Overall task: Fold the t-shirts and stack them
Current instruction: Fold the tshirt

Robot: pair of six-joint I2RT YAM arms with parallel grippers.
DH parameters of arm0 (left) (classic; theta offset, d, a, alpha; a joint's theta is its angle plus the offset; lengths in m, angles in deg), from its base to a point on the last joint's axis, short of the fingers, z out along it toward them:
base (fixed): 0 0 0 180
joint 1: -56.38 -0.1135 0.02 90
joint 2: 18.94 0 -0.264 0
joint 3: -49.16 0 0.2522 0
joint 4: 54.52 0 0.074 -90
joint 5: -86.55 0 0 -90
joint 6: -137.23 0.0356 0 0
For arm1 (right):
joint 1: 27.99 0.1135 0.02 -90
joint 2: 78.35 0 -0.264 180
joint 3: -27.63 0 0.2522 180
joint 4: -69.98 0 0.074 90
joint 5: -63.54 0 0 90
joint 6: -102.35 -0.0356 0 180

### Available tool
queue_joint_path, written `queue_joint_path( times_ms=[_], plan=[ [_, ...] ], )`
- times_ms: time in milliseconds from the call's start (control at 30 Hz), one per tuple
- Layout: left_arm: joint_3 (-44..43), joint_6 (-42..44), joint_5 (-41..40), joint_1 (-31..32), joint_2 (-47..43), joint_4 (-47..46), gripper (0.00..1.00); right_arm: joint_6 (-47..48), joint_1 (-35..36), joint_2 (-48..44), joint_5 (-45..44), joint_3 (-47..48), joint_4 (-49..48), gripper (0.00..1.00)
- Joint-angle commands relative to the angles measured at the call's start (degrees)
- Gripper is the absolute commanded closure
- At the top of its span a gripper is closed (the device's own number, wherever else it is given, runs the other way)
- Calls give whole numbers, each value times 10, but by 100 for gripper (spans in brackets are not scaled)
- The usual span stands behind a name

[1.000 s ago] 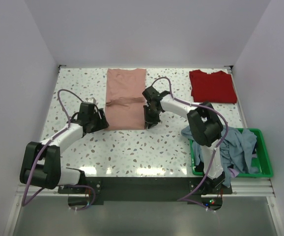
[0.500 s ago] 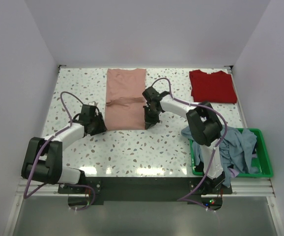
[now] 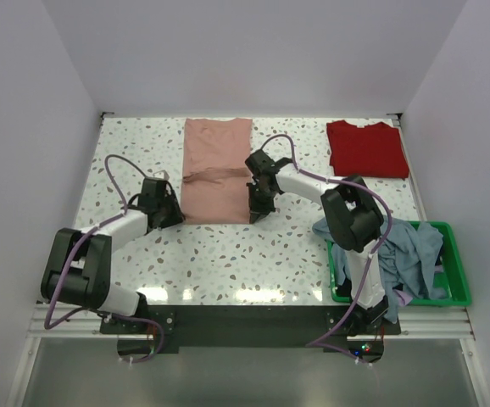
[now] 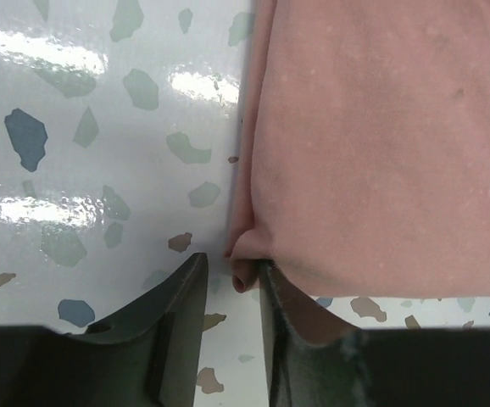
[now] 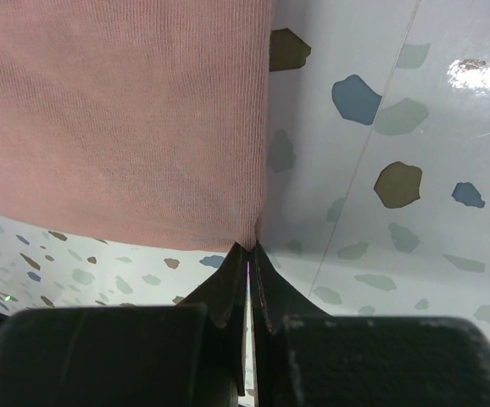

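A salmon-pink t-shirt (image 3: pixel 218 165) lies folded into a long strip at the middle back of the table. My left gripper (image 3: pixel 175 215) sits low at its near left corner. In the left wrist view the jaws (image 4: pixel 231 264) stand narrowly open around the rolled corner of the pink t-shirt (image 4: pixel 372 144); the cloth touches the right finger (image 4: pixel 277 309), while the left finger stays apart. My right gripper (image 3: pixel 257 214) is at the near right corner, shut (image 5: pixel 248 250) on the tip of the pink t-shirt (image 5: pixel 118 110). A deep red t-shirt (image 3: pixel 366 148) lies folded at the back right.
A green plastic basket (image 3: pixel 459 263) stands at the front right, heaped with crumpled blue-grey t-shirts (image 3: pixel 410 254) that spill over its rim. The speckled table (image 3: pixel 228 254) ends at white walls on three sides.
The right gripper closed on the shirt's near right corner. The left gripper's jaws narrowed around the near left corner, and the left arm's elbow shifted forward.
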Motion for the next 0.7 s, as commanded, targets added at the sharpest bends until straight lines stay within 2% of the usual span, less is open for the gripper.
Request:
queue_joint_path(
  times_ms=[0, 233, 367, 533, 667],
  plan=[
    [2, -1, 14, 2, 23, -2, 66, -1, 3, 8, -3, -2, 3, 100],
    [28, -8, 38, 2, 20, -3, 81, 0, 3, 8, -7, 5, 10, 100],
    [37, -10, 49, 2, 13, 2, 100, -1, 3, 7, -9, 7, 14, 100],
    [39, -11, 44, 2, -20, 31, 100, -1, 3, -10, -16, 12, 29, 100],
    [32, -14, 34, 2, -96, 70, 100, 0, 3, -43, -28, 10, 37, 100]
  ],
)
